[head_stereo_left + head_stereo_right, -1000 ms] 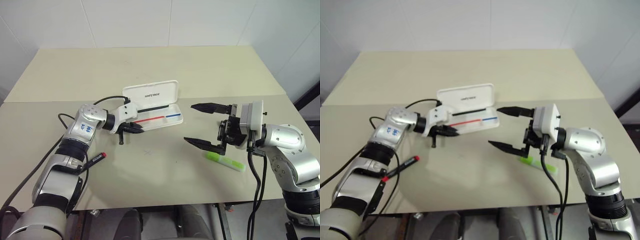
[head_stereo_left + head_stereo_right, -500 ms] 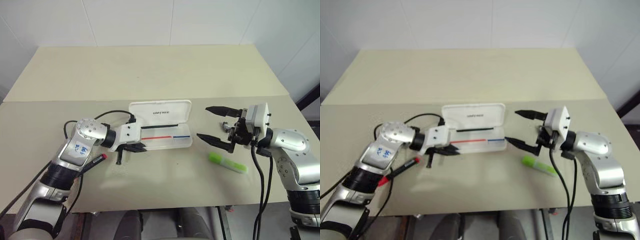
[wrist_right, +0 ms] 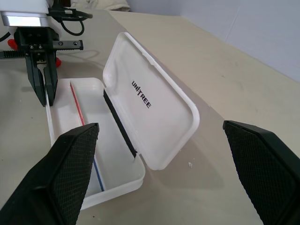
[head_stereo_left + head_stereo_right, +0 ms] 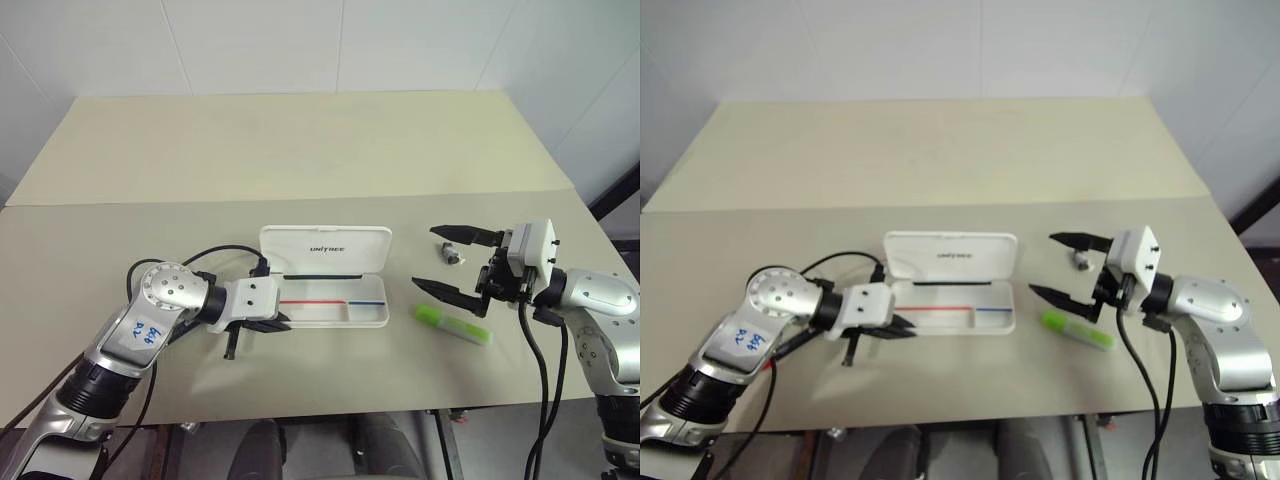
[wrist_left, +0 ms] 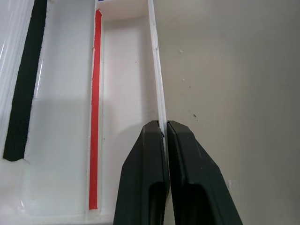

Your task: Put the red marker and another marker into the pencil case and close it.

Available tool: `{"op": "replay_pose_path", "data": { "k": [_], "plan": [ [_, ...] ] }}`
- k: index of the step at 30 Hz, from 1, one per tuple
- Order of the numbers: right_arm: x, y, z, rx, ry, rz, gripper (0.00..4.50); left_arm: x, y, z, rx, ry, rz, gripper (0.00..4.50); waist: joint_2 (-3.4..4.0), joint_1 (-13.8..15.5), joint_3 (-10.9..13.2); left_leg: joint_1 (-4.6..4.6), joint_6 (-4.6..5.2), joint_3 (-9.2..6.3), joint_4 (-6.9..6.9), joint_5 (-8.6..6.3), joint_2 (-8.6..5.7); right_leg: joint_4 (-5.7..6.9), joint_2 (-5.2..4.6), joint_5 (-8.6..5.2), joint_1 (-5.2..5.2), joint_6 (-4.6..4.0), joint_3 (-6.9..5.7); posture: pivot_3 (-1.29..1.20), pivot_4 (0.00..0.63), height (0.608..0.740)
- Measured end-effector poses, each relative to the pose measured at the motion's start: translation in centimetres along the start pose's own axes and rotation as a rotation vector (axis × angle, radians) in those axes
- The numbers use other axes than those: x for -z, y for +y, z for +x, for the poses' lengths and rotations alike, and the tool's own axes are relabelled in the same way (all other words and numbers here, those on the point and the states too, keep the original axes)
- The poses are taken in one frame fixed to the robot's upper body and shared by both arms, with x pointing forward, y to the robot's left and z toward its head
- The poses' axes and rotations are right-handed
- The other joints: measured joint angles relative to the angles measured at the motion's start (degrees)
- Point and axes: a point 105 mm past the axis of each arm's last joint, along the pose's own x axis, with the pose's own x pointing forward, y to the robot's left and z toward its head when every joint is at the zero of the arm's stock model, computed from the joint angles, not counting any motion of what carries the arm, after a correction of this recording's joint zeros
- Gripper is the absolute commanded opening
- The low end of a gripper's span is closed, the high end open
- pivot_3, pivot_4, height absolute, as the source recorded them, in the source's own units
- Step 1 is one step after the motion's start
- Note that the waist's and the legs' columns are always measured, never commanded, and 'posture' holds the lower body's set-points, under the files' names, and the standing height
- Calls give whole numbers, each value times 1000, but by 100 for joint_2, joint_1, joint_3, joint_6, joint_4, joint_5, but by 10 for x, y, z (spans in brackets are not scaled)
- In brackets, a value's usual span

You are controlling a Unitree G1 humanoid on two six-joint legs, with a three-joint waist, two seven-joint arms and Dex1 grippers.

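Pencil case [image 4: 330, 290]: one unit is positioned open on the worktop [image 4: 300, 150], lid raised. One left hand [image 4: 278, 323] is clamped together on the case's near wall at its left end. One red marker [image 4: 790, 345] is partly hidden beneath the left arm. One lime-green highlighter [image 4: 454, 326] is located right of the case. One small grey object [image 4: 449, 250] lies beyond it. One right hand [image 4: 450, 264] is held above the highlighter, fingers wide apart and empty.
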Motion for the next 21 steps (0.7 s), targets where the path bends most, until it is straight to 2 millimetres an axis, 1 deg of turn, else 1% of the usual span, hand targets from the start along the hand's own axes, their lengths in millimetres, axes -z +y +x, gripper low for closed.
{"op": "replay_pose_path", "data": {
  "k": [1, 2, 11, 14, 16, 20, 21],
  "plan": [
    [0, 0, 0, 0, -1, -1, 4500, 1, 0, 0, 0, -2, -1, 14, 0, 2, 0, 0, 0, 0, 1, 0, -1, 0, -1, -7, 1, -13, 0, 0, 150, 740],
    [0, 0, 0, 0, -1, -1, 4500, 2, 1, 1, -2, -6, -4, 14, 0, 3, 0, -1, 0, 1, 2, 0, -1, -1, -2, -31, 1, -55, 0, 0, 150, 740],
    [-1, 0, 1, 5, -4, -2, 4500, -4, 6, 8, -28, -46, -76, 14, 0, 18, 0, 1, 3, -2, 9, 2, -4, 4, -3, -29, 8, -52, 0, 0, 150, 740],
    [-1, 0, 2, 9, -10, 0, 4500, -6, 7, 13, -32, -60, -103, 793, 0, 22, 0, 1, 4, -3, 14, 4, -6, 3, -4, -29, 11, -51, 1, 0, 150, 740],
    [-1, 0, 3, 10, -14, 1, 4500, -6, 4, 17, -13, -59, -113, 1441, 0, 13, 0, 0, 3, -3, 14, 4, -5, 3, -3, -29, 10, -51, 1, 0, 150, 740],
    [-2, -1, 4, 10, -19, -3, 4500, -8, 4, 18, -16, -65, -93, 2656, 0, -6, 0, 2, 3, -3, 8, 4, -3, 3, -1, -29, 8, -52, 1, 0, 150, 740],
    [-3, -1, 5, 10, -21, -6, 4500, -9, 4, 18, -17, -67, -86, 2656, 0, -7, 0, 3, 3, -3, 8, 4, -3, 4, -1, -29, 8, -52, 0, 0, 150, 740]
  ]
}}
